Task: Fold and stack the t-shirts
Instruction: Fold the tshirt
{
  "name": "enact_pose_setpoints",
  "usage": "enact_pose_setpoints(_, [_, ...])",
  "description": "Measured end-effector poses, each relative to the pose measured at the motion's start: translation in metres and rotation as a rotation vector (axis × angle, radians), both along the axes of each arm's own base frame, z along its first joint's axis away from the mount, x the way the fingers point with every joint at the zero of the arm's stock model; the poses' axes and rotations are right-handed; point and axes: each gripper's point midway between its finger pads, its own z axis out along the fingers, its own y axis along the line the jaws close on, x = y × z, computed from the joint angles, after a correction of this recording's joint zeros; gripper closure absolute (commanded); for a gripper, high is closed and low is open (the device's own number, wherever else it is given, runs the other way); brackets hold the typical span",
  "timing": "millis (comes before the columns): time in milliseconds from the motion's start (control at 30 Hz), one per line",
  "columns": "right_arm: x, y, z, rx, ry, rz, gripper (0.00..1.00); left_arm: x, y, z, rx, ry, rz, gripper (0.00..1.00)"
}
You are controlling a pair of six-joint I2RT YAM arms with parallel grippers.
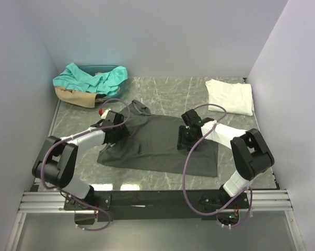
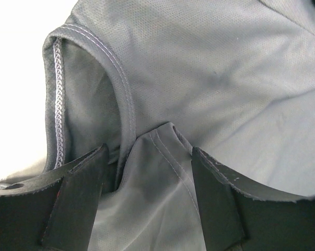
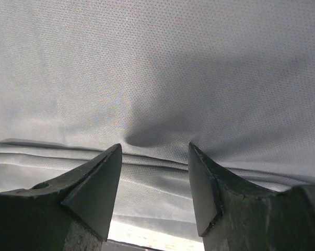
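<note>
Charcoal t-shirt lies lengthwise left-right, collar toward far left.

A grey marble-patterned table filled the floor of a pale enclosure, seen from above. A plain back wall rose behind it, while a left wall and a right wall closed in the sides, all three bare and evenly lit. In the far left corner of the table stood a dark teal bin, only its far rim and right side showing. Along the near edge ran a ribbed aluminium rail, and below it lay a smooth grey panel that caught a dull reflection.
</note>
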Motion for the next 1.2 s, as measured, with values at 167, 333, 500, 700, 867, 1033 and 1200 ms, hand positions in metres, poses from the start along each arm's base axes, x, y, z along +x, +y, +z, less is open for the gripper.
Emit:
enact_pose_setpoints(167, [-0.017,0.003,0.000,0.014,-0.007,0.014,0.39,-0.023,0.005,0.000,-0.036,0.012,0.027,0.28])
enact_pose_setpoints(333, [-0.034,0.005,0.000,0.024,-0.006,0.026,0.39,-0.043,0.008,0.000,-0.058,0.039,0.039,0.28])
enact_pose_setpoints(500, [-0.048,0.003,0.001,0.014,0.020,0.032,0.39,-0.064,0.009,0.000,-0.064,0.081,0.041,0.27])
enact_pose_setpoints(700, [-0.060,-0.008,0.004,-0.040,0.072,0.008,0.39,-0.074,0.013,0.011,-0.038,0.139,0.039,0.26])
enact_pose_setpoints(867, [-0.027,-0.009,0.036,-0.048,-0.005,-0.031,0.39,-0.028,0.000,0.067,-0.039,0.016,0.013,0.24])
enact_pose_setpoints(1033, [0.039,-0.056,0.066,-0.038,-0.133,-0.194,0.39,0.011,-0.011,0.105,-0.038,-0.080,-0.018,0.24])
enact_pose_setpoints(1200, [0.076,-0.135,0.065,-0.095,-0.159,-0.358,0.39,0.028,-0.016,0.108,-0.018,-0.077,-0.050,0.24])
